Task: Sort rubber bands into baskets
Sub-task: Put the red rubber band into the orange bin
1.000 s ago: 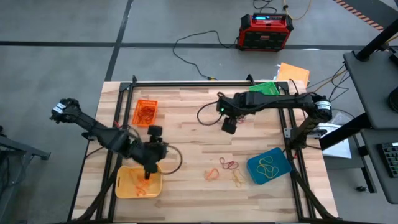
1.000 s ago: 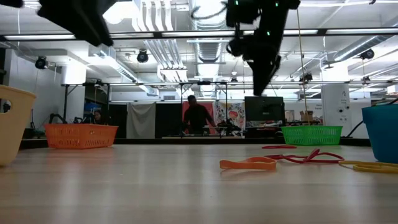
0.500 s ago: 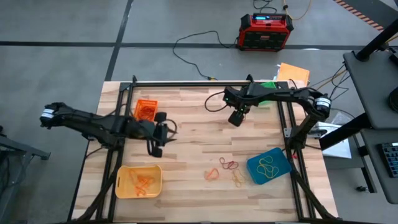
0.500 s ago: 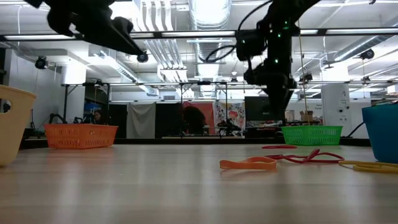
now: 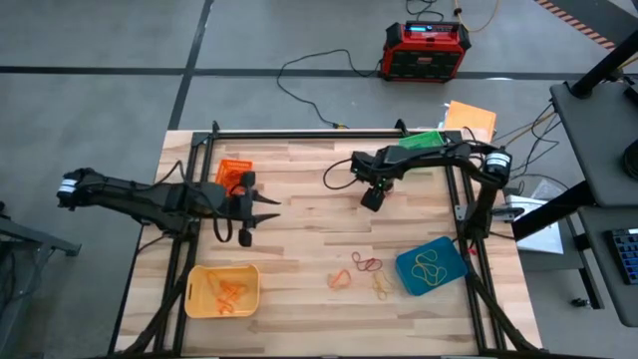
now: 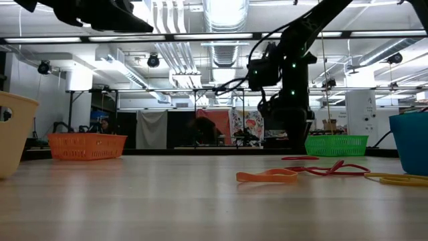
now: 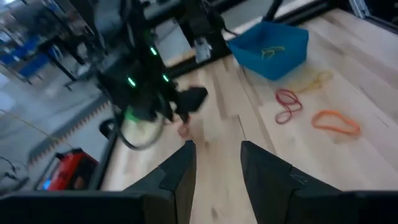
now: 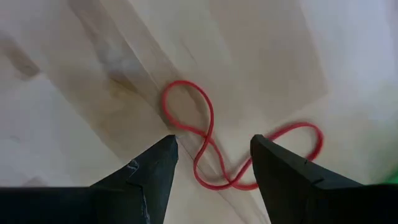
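Pale wood planks make up the bench (image 5: 299, 179), and I have both arms out over it. My right pincer (image 5: 370, 199) hangs low over the far half with its fingers (image 8: 146, 177) partly open and holding nothing. Directly beneath it, between the two fingertips in the wrist view, lies a red rubber band (image 8: 211, 146) twisted into a loose figure-eight, flat on the wood. The green basket (image 5: 427, 141) sits just beyond this pincer toward the far right corner.

My left pincer (image 5: 267, 207) is raised above the bench on the left side, its fingers (image 7: 180, 174) partly apart with nothing between them. The orange basket (image 5: 232, 176) is right behind it, with a tangle of orange bands inside. The yellow basket (image 5: 221, 290) sits near it at the near edge, holding several orange bands (image 5: 229, 291).

Well away from both pincers, toward the near right, loose bands lie on the wood: an orange band (image 5: 339, 278), a red band (image 5: 367, 264) and what I take to be a yellowish one (image 5: 381, 287), though it is hard to make out from above. The blue basket (image 5: 431, 265) is just beside that cluster, with yellow bands (image 5: 431, 267) in it.
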